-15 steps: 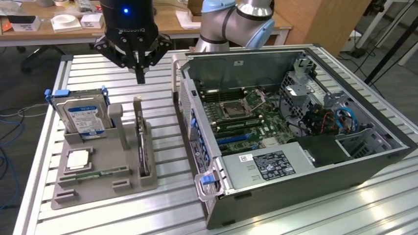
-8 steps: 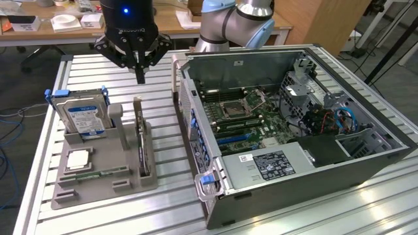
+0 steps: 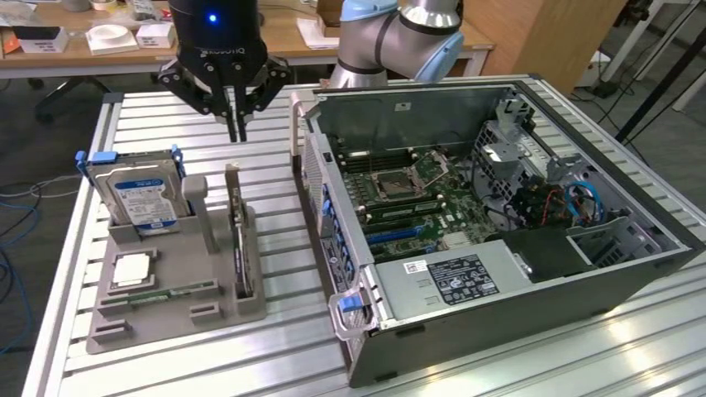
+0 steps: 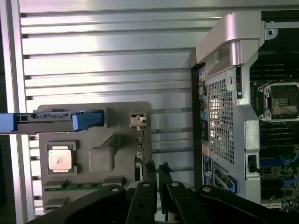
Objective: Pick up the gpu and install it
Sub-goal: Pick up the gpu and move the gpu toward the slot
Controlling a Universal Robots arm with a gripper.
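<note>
Pretty bright overall, lit from above. The bench (image 3: 629, 343) slats blow out white at the exterior view's lower right, and the wrist view shows the same glare in bands. Inside the computer case (image 3: 441, 107) it's even, with soft shadow under its walls. The gripper (image 3: 235, 132) reads near-black, blue light glowing on it.

Beyond — wooden desk (image 3: 281, 41), wooden cabinet (image 3: 551, 33) beside it.

A silver slatted aluminium-profile table (image 3: 221, 364) (image 4: 93, 56) carries two things directly on its ribbed top: a grey moulded plastic parts holder (image 3: 165, 324) (image 4: 112, 140) toward the exterior view's left and, near it, a large open dark-grey metal computer case (image 3: 530, 322) (image 4: 224, 93) lying on its side.
</note>
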